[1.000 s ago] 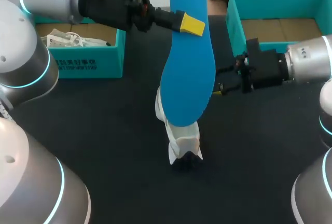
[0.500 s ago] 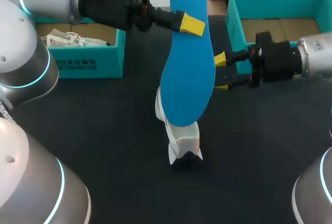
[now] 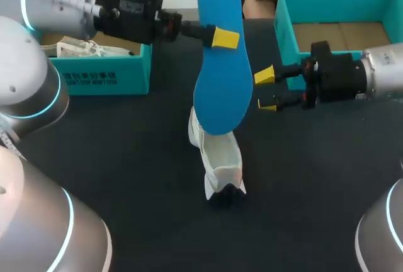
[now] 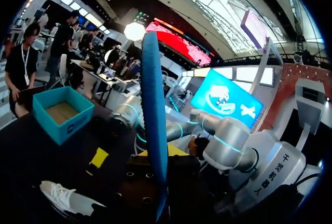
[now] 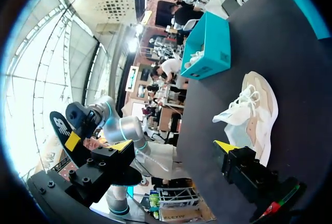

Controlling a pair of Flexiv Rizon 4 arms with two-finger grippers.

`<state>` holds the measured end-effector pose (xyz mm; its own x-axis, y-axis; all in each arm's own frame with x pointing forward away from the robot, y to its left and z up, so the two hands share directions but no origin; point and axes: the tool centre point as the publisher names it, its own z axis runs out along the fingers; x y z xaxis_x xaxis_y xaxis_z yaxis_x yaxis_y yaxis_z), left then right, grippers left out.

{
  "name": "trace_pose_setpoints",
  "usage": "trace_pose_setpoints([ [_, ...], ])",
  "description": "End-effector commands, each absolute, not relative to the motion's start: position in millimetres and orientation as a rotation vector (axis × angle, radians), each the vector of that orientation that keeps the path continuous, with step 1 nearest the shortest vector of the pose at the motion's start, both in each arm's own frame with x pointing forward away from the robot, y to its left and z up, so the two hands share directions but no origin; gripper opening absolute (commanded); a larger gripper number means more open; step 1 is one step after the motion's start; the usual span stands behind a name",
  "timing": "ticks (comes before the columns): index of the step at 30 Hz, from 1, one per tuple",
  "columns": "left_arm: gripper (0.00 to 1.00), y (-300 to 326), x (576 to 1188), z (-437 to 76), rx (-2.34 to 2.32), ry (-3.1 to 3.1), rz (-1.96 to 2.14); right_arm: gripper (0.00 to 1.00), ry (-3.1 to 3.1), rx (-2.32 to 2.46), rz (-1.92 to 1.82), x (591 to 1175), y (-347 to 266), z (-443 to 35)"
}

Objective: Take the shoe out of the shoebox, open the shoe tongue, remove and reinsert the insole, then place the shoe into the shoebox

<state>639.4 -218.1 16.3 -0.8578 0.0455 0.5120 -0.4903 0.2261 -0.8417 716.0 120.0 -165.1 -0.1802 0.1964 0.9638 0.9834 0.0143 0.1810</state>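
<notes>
Two arms work over a dark bench.

Hidden or unclear:
- Left arm: only one yellow finger shows, flat on the near face of the blue insole. Its partner is hidden behind the insole.
- Insole's lower end overlaps the white shoe from above. Cannot tell if they touch.
- Left wrist view: insole is edge-on, a thin blue blade. Its base is lost against the dark wrist body.
- Right wrist view: insole sits well off beside the jaws, dark and hard to read.
- Left box holds something white with laces, partly covered by the arm.

Jaws:
- Left jaws are clamped on the insole near its upper part, holding it on end above the bench.
- Right arm comes in level. Right jaws are spread wide with nothing in them.
- Both yellow fingertips sit just beside the insole's edge, with a strip of bench between, so they are apart.
- From the right wrist, the shoe lies ahead of the tips.

Shapes and surfaces:
- Insole is smooth and matte, with rounded ends and a narrower waist.
- Shoe has a soft upper and loose laces. It lies on the bench, outside both boxes.
- Boxes are teal card with open tops. Right box shows a brown card floor.
</notes>
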Motion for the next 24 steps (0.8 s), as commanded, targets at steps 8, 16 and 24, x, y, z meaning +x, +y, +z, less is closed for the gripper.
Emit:
trace_pose_setpoints([
  [8,0.00,-206.2,660.3,-21.2,-0.294,-2.438,2.433,1.00,-1.492,-1.269,-1.246,716.3,121.8,-165.1],
  [16,0.00,-204.1,660.8,-26.0,-0.059,-2.470,2.295,1.00,-1.492,-1.269,-1.246,716.3,121.8,-165.1],
  [24,0.00,-204.1,660.8,-26.0,-0.059,-2.470,2.295,1.00,-1.492,-1.269,-1.246,716.3,121.8,-165.1],
])
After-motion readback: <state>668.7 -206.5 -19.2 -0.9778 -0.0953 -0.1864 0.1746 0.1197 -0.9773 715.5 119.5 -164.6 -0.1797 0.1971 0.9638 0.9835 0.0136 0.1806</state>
